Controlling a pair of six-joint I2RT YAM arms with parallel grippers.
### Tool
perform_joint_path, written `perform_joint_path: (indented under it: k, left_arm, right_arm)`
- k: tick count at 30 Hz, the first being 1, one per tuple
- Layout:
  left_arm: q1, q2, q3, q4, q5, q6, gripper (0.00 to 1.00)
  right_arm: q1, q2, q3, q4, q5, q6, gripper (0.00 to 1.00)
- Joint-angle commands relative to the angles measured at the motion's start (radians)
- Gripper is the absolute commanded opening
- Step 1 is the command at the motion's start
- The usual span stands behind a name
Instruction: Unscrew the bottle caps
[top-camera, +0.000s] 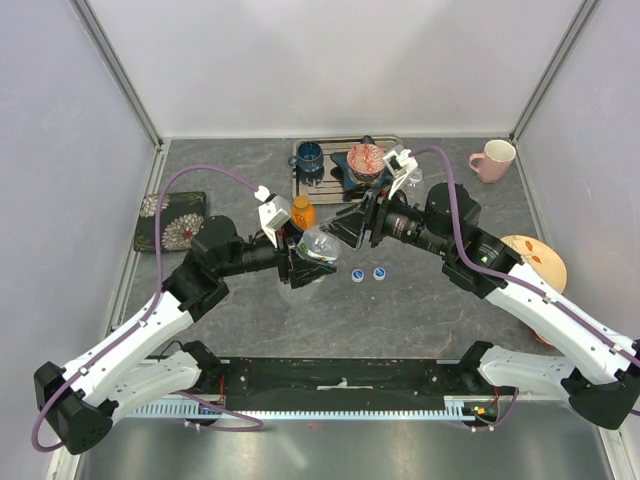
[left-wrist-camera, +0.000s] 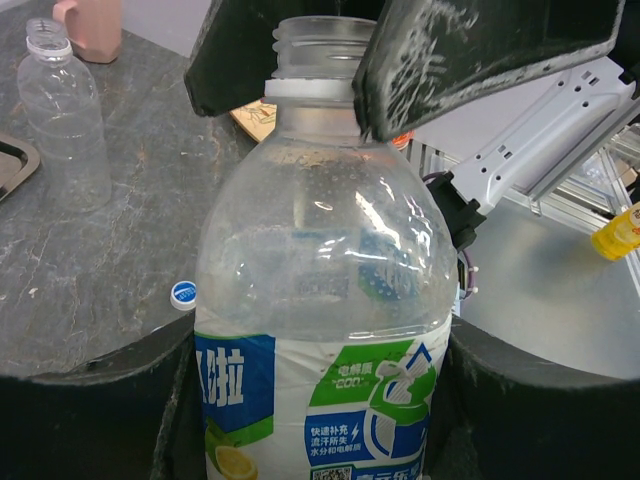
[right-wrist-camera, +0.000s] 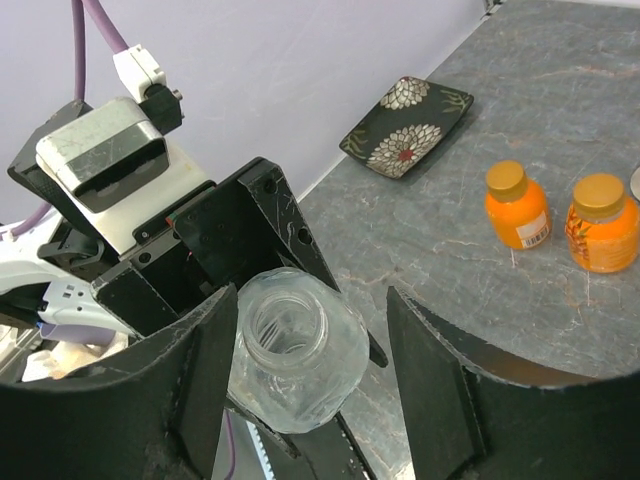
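The left fingers (left-wrist-camera: 90, 420) are clamped on the body of the labelled bottle (left-wrist-camera: 320, 300), one on each side of its blue, white and green label. The bottle is carried tilted above the counter (top-camera: 420, 310), roughly midway between the two arms. Its mouth is open, with only the white ring left under the thread.

The right fingers (right-wrist-camera: 150, 400) stand spread on either side of that bottle's neck. One is close against the neck, and a clear gap shows between the neck and the other, so they grip nothing.

Two blue caps (top-camera: 357, 274) (top-camera: 380, 272) lie side by side on the counter, just on the right arm's side of the labelled bottle and a little nearer the arm bases.

Behind the labelled bottle, towards the back of the counter, two orange bottles (right-wrist-camera: 515, 208) (right-wrist-camera: 603, 225) stand upright close together. Their orange caps (right-wrist-camera: 506, 178) (right-wrist-camera: 598, 192) are on.

A second clear bottle (left-wrist-camera: 65, 120) stands upright and uncapped beyond the labelled bottle in the left wrist view, with a pink mug (left-wrist-camera: 90, 25) farther off behind it.

A floral dish (top-camera: 170, 220) lies well apart from the labelled bottle, on the left arm's side.
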Motion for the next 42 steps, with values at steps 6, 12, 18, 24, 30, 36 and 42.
perform_joint_path:
  k: [6,12,18,24,30,36,42]
  left_arm:
    - [0.002,0.008,0.052,0.054,0.017,-0.019,0.56]
    - [0.002,-0.002,0.048,0.044,-0.017,-0.024,0.66]
    - [0.002,-0.061,0.053,-0.041,-0.244,-0.033,0.99]
    - [0.002,-0.157,0.087,-0.215,-0.385,0.048,0.99]
    - [0.002,-0.316,0.098,-0.361,-0.477,0.113,0.99]
    - [0.002,-0.465,0.019,-0.335,-0.445,0.105,0.99]
    - [0.002,-0.496,-0.021,-0.323,-0.405,0.113,0.99]
  right_arm:
    - [0.013,0.022,0.001,0.027,-0.042,0.005,0.46]
    - [0.014,0.02,0.004,0.027,-0.05,0.004,0.1]
    - [0.014,-0.009,0.035,-0.012,0.033,-0.033,0.0]
    - [0.014,0.0,0.125,-0.147,0.295,-0.11,0.0]
    - [0.014,0.082,0.115,-0.152,0.757,-0.161,0.0]
    - [0.013,0.174,-0.057,0.126,1.007,-0.233,0.0]
    - [0.003,0.339,-0.037,0.271,1.102,-0.312,0.0]
